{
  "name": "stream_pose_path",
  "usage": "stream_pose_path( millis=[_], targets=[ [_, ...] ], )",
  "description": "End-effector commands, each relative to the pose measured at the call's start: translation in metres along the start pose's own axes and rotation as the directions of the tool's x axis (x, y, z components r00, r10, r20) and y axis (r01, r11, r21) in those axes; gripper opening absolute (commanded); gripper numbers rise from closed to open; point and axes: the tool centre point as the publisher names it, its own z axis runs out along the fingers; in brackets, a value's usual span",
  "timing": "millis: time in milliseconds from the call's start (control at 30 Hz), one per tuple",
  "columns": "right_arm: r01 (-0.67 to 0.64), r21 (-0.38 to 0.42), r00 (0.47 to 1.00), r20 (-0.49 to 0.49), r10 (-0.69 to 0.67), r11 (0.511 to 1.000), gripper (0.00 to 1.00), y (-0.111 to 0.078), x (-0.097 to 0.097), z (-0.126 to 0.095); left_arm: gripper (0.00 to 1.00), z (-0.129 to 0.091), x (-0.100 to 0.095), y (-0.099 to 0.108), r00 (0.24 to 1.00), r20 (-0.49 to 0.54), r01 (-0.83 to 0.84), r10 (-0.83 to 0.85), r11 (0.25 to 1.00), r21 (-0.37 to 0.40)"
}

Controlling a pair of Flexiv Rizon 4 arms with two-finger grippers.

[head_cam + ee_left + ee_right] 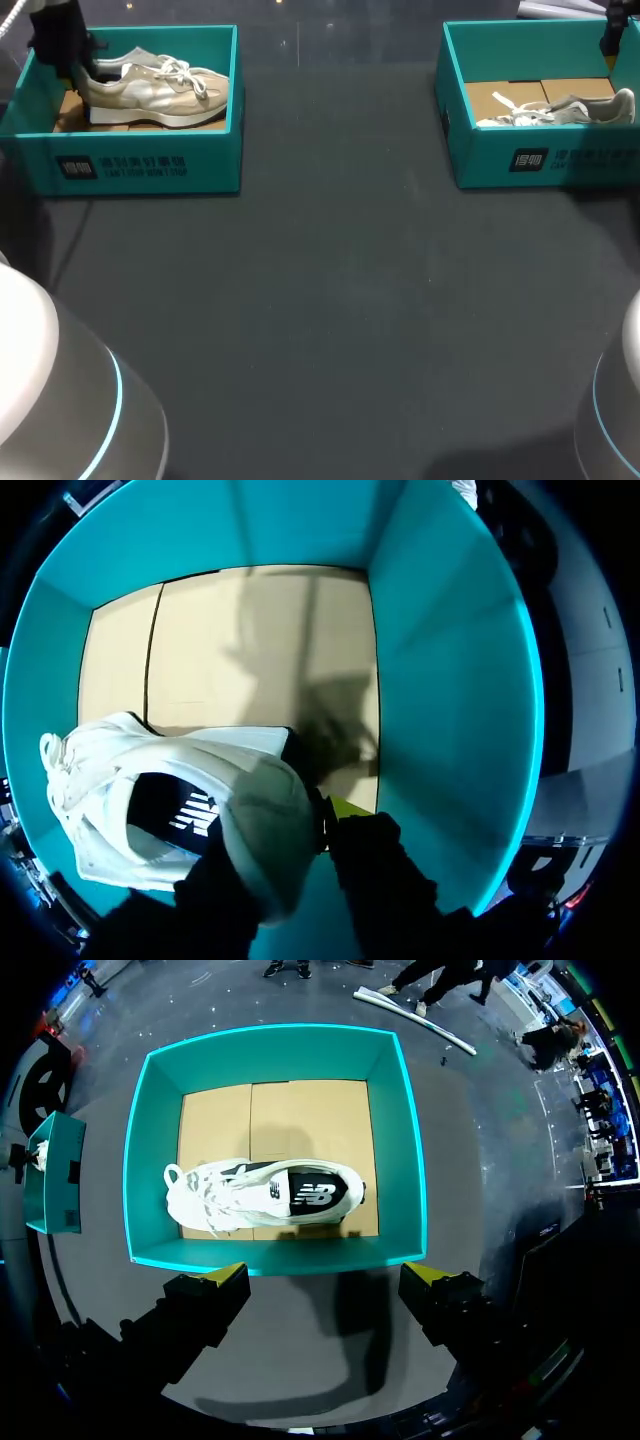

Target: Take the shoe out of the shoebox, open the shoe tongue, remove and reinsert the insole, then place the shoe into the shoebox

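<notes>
A beige shoe (155, 88) lies in the left teal shoebox (150, 165), toe pointing right. My left gripper (62, 55) is down at its heel. In the left wrist view the heel (265, 810) sits between the two fingers, which press on it from both sides inside the box (440, 680). A white shoe (560, 110) lies in the right teal shoebox (560, 160). My right gripper (612, 40) hangs above that box. In the right wrist view it (325, 1280) stands open and empty, over the near wall of the box (270, 1055), with the shoe (270, 1195) ahead of it.
Both boxes stand at the far edge of the dark table (330, 320), one at each side, with brown cardboard floors (260, 650). A wide stretch of tabletop lies between and in front of them.
</notes>
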Motion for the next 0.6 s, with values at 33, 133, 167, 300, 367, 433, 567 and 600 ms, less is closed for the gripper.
stream_pose_path(
  millis=[33,133,167,300,367,433,567,600],
  targets=[
    [-0.001,0.000,1.000,0.000,0.001,1.000,1.00,0.000,0.000,0.000,0.00,-0.001,-0.005,-0.001,1.000,-0.001,-0.001,0.001,1.000,-0.001],
    [-0.001,0.000,1.000,0.000,0.001,1.000,1.00,0.000,0.000,0.000,0.00,-0.002,-0.004,-0.002,1.000,-0.003,-0.002,0.002,1.000,-0.003],
    [-0.001,0.000,1.000,0.000,0.001,1.000,1.00,0.000,0.000,0.000,0.00,-0.002,-0.003,-0.003,1.000,-0.003,-0.001,0.001,1.000,-0.004],
    [-0.001,0.000,1.000,0.000,0.001,1.000,1.00,0.000,0.000,0.000,0.00,-0.005,0.000,-0.004,1.000,-0.001,0.003,-0.003,1.000,-0.009],
    [-0.001,0.000,1.000,0.000,0.001,1.000,1.00,0.000,0.000,0.000,0.00,-0.006,0.001,-0.004,1.000,-0.002,0.005,-0.005,1.000,-0.012],
    [-0.001,0.000,1.000,0.000,0.001,1.000,1.00,0.000,0.000,0.000,0.00,-0.007,0.003,-0.005,1.000,-0.002,0.008,-0.008,1.000,-0.014],
    [-0.001,0.000,1.000,0.000,0.001,1.000,1.00,0.000,0.000,0.000,0.00,-0.009,0.007,-0.005,1.000,-0.001,0.015,-0.015,1.000,-0.019],
    [-0.001,0.000,1.000,0.000,0.001,1.000,1.00,0.000,0.000,0.000,0.00,-0.010,0.008,-0.006,1.000,0.000,0.017,-0.017,1.000,-0.020]
  ],
)
